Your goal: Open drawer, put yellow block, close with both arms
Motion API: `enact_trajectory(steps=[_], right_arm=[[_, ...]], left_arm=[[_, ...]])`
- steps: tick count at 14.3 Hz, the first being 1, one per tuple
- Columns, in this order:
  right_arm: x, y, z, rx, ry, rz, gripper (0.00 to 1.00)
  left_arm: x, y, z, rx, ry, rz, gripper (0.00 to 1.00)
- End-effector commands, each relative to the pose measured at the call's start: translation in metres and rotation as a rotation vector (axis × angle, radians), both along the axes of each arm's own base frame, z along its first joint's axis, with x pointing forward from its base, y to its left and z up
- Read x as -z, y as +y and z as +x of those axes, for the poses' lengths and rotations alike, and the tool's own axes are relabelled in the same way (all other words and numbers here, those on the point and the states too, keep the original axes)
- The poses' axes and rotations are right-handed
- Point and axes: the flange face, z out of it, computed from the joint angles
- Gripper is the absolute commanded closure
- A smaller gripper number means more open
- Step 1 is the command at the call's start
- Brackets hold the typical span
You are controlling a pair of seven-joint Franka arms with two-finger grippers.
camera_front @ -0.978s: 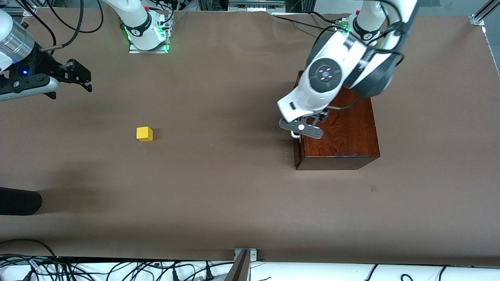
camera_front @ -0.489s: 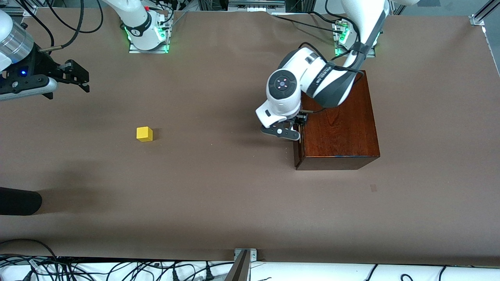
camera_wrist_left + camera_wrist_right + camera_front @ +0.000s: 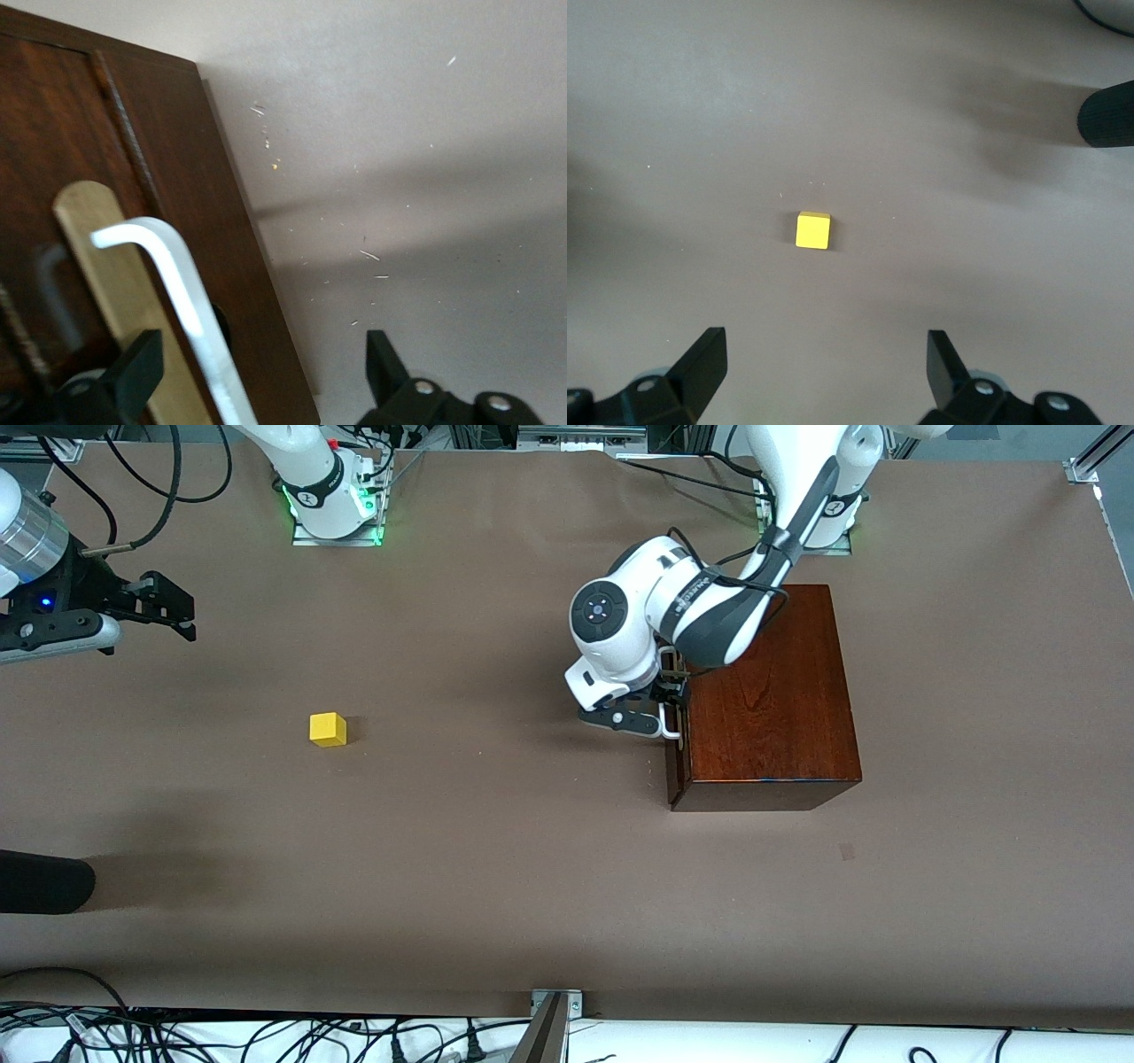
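Step in hand: opening the drawer (image 3: 678,757), still shut. Your left gripper (image 3: 257,381), jaws spread, straddles the handle (image 3: 182,292); next, pinch and pull. Right gripper (image 3: 824,372), jaws spread, waits over the surface (image 3: 496,868). Block (image 3: 327,729) lies well apart from the box (image 3: 766,700).

Brown-covered table (image 3: 496,886). Yellow block (image 3: 328,729) sits on it toward right arm's end; dark wooden box (image 3: 771,708) with drawer (image 3: 106,266) toward left arm's end, well apart.

No text, label or number is legible anywhere here.
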Motion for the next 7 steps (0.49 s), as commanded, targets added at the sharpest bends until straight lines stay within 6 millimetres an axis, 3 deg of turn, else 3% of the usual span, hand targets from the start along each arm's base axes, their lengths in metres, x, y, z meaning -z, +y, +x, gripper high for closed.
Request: enact_trajectory(steps=[1, 5, 7], right_arm=[[0.001, -0.003, 0.006, -0.006, 0.008, -0.006, 0.0], [-0.001, -0.001, 0.007, 0.005, -0.005, -0.007, 0.0], [0.027, 0.003, 0.021, -0.014, 0.041, -0.013, 0.0]], left_arm=[[0.026, -0.008, -0.011, -0.005, -0.024, 0.073, 0.0], [0.035, -0.015, -0.015, -0.004, -0.031, 0.071, 0.0], [0.038, -0.019, -0.014, -0.005, -0.04, 0.056, 0.0]])
